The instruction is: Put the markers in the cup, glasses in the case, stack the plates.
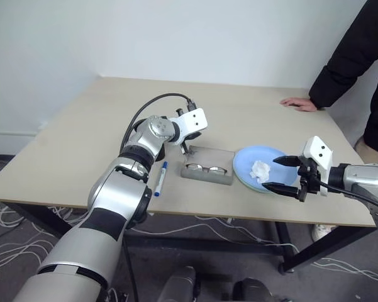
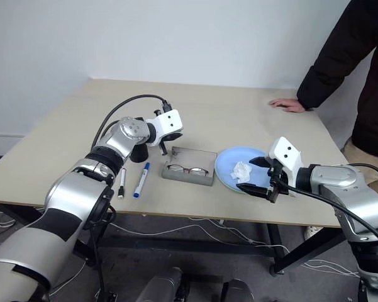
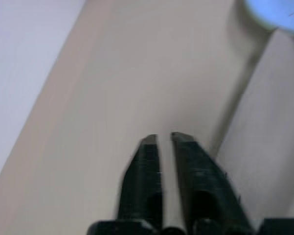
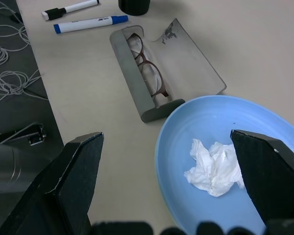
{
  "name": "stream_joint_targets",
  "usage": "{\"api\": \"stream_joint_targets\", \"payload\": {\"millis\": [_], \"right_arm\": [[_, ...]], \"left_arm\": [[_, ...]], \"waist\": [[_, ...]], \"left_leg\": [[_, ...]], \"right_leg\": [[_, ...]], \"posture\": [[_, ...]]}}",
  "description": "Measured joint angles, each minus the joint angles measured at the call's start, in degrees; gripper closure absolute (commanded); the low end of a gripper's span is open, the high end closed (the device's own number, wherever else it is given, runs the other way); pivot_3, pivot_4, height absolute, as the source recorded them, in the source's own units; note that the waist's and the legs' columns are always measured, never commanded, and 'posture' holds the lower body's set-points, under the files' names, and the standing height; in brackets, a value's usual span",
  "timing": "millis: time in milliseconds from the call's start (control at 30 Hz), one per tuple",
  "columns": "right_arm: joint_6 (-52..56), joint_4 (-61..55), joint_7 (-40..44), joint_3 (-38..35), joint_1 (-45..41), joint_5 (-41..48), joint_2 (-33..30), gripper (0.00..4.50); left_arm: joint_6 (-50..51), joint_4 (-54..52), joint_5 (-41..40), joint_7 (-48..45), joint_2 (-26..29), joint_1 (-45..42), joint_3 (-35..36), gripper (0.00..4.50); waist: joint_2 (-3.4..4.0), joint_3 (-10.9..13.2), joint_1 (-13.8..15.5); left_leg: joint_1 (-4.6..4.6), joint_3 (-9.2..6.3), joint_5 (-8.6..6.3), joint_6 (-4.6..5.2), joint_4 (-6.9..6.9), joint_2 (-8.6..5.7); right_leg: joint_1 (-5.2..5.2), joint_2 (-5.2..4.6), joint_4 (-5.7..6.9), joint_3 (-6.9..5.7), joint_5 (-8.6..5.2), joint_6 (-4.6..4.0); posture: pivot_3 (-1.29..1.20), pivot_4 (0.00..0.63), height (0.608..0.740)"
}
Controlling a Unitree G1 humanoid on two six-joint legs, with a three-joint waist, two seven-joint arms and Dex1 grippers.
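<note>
With the glasses (image 4: 147,68) lying in the open case (image 2: 189,167), the closed, empty left claw (image 1: 184,150) should push the lid down gently, while the right claw (image 2: 261,175) waits wide open over the blue plate (image 4: 264,127).

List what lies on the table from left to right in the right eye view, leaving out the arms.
Black-capped marker → blue-capped marker with a black cup behind it → open grey case holding the glasses → light blue plate with crumpled tissue → a person's hand.
</note>
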Motion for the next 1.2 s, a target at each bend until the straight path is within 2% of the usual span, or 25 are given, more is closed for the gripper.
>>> {"api": "stream_joint_targets", "payload": {"millis": [333,467,733,1200], "right_arm": [[1.62,-1.73,-0.49,-0.45,0.57,0.67,0.00,0.00],[2.51,-3.14,-0.77,-1.00,0.95,1.24,-0.01,0.00],[4.60,-5.55,-2.13,-2.48,2.78,2.49,-0.02,0.00],[6.79,-8.30,-4.79,-3.09,4.97,4.58,-0.01,0.00]], "left_arm": [[3.28,2.38,5.84,16.95,-1.61,1.25,-1.71,4.48],[4.34,3.07,6.48,19.74,-2.48,1.78,-1.79,4.48],[4.37,3.22,7.76,19.83,-4.56,3.68,-2.00,4.48],[-0.18,2.94,10.79,11.99,-2.81,3.79,-3.17,4.48]], "waist": [[-0.01,0.00,-0.01],[-0.02,0.00,0.20],[-0.01,-0.01,0.71],[0.00,-0.05,0.74]], "left_leg": [[-0.02,0.00,0.00,0.00,0.00,-0.01],[-0.07,0.00,0.00,0.00,0.01,-0.01],[-0.27,0.01,0.00,0.00,0.03,-0.01],[-0.27,0.06,0.00,0.00,0.02,-0.01]], "right_leg": [[-0.01,0.00,0.00,0.00,0.04,0.03],[-0.04,-0.01,-0.01,-0.01,0.04,0.03],[-0.17,-0.01,-0.02,-0.01,0.11,0.00],[-0.12,-0.04,-0.07,-0.03,0.12,-0.04]], "posture": [[0.00,0.000,0.701],[0.00,0.000,0.701],[0.00,0.000,0.701],[0.00,0.000,0.701]]}}
